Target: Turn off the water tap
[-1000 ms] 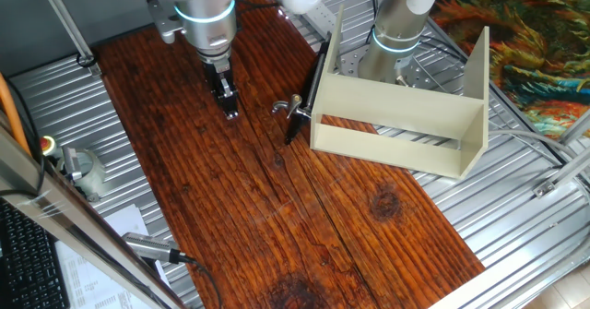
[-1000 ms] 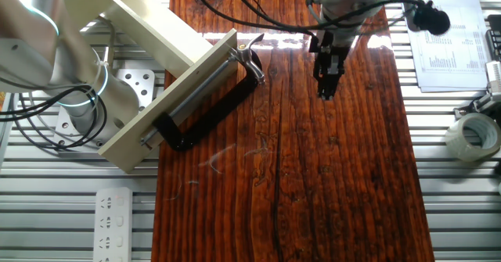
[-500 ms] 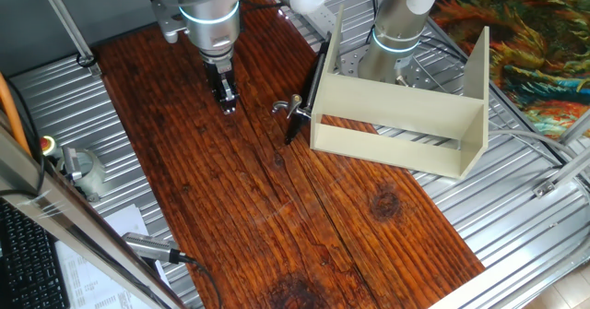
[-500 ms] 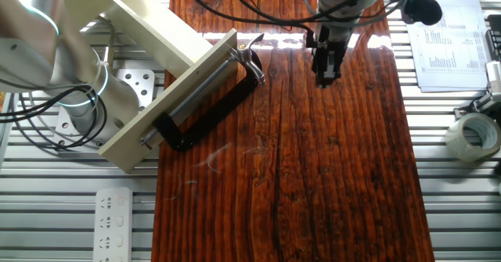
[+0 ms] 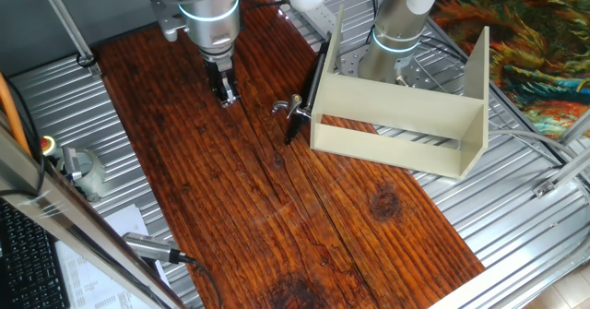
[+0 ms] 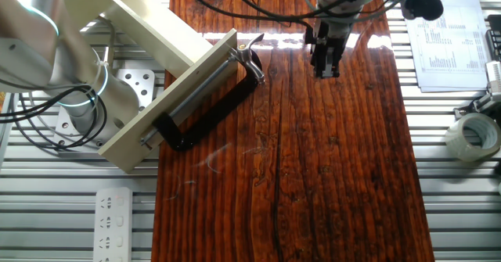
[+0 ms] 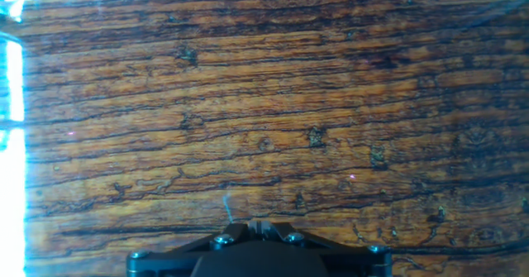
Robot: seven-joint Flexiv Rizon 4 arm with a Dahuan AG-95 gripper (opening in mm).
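Note:
The water tap point(image 5: 288, 107) is a small silvery faucet with a lever handle. It sticks out from a black C-shaped frame against the side of a cream box. In the other fixed view the water tap point(image 6: 252, 45) sits at the top end of a black C-clamp point(image 6: 210, 108). My gripper point(image 5: 224, 95) hangs over the wooden board to the left of the tap, well apart from it. Its fingers are pressed together with nothing between them. From the other side the gripper point(image 6: 325, 69) is to the tap's right. The hand view shows my gripper point(image 7: 256, 225) over bare wood, and the tap is out of that view.
The cream box point(image 5: 406, 115) stands right of the board, with a second robot base point(image 5: 398, 32) behind it. A tape roll point(image 6: 472, 137) and papers point(image 6: 452, 43) lie off the board's edge. A power strip point(image 6: 116, 223) lies on the metal table.
My gripper has closed from wide open, staying in place. The tap and the box have not moved.

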